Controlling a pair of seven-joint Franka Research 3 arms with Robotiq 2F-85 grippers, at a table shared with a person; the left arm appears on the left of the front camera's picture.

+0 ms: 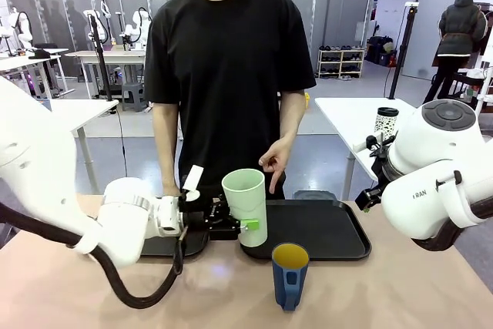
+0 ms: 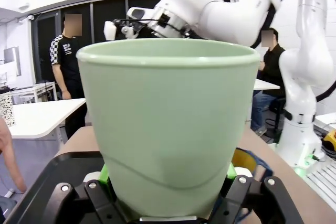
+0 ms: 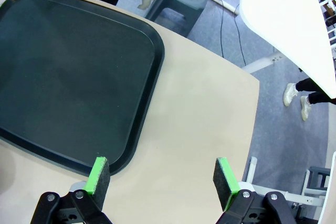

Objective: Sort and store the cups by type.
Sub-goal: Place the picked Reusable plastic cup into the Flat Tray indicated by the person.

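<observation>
Front view, left of centre: my left gripper [image 1: 235,225] is clamped on the lower wall of the tumbler [image 1: 245,198], which is upright over the left edge of the tray [image 1: 331,230]. I cannot tell whether its base touches the tray. In the left wrist view the green pads [image 2: 103,172] press both sides of its narrow bottom. I judge it light, thin plastic, stiff enough but smooth and tapered, so a low, gentle hold suits it.

Lower centre, the mug [image 1: 290,273] stands on the table [image 1: 400,290] just in front of the tray, handle toward the bottom edge. It looks heavier and harder, and is best taken across its body. It sits near the tumbler, so a low swing could knock it.

Above the tray hangs the person's hand [image 1: 273,161].

Right wrist view: my right gripper [image 3: 161,177] is spread wide and empty above the table, beside the tray's corner.
</observation>
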